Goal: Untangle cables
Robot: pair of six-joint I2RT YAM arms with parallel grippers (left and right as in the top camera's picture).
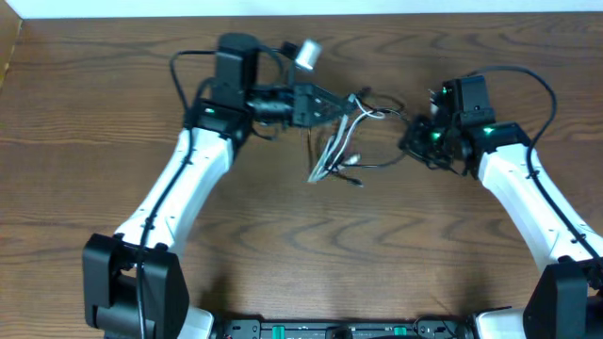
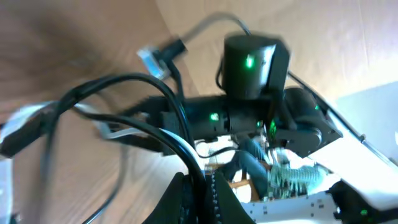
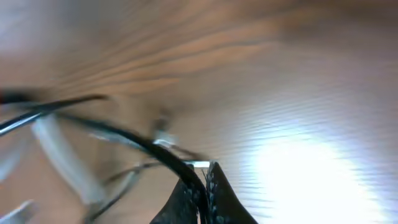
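Observation:
The cables (image 1: 337, 155), thin black cords and a white one, hang in a tangle at the middle back of the table. My left gripper (image 1: 347, 104) is shut on a black cable at the top of the tangle. In the left wrist view its fingers (image 2: 186, 196) pinch a thick black cable (image 2: 168, 99) that loops up and left. My right gripper (image 1: 410, 141) is shut on a black cable at the tangle's right side. In the right wrist view a black cable (image 3: 124, 134) runs straight into the closed fingertips (image 3: 217, 186), with a blurred white cable (image 3: 62, 155) to the left.
A silver wrist camera (image 1: 306, 52) sticks up behind the left wrist and the right arm's wrist camera shows in the left wrist view. The right arm (image 2: 249, 62) fills the middle of that view. Thick black wires (image 1: 179, 75) arc from the arm bases.

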